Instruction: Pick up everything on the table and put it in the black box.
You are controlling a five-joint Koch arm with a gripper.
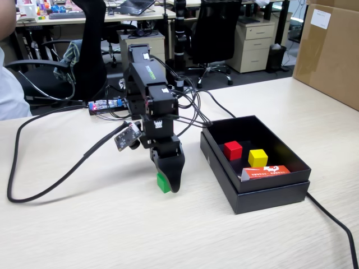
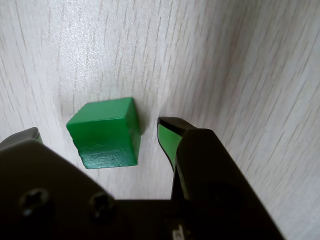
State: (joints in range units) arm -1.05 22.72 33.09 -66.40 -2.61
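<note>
A small green cube (image 2: pixel 106 131) rests on the beige wood-grain table (image 1: pixel 90 230). In the fixed view the green cube (image 1: pixel 162 183) peeks out beside the black gripper (image 1: pixel 168 182), which points straight down at the table. My gripper (image 2: pixel 97 129) is open in the wrist view, one jaw on each side of the cube with a bare gap to the right jaw. The black box (image 1: pixel 269 196) sits to the right of the arm in the fixed view.
Inside the box lie a red cube (image 1: pixel 233 149), a yellow cube (image 1: pixel 258 157) and an orange-and-white packet (image 1: pixel 266 171). A big brown carton (image 1: pixel 331 50) stands at the back right. Black cables (image 1: pixel 50 182) trail across the table left of the arm, and another cable (image 1: pixel 336 224) runs right of the box.
</note>
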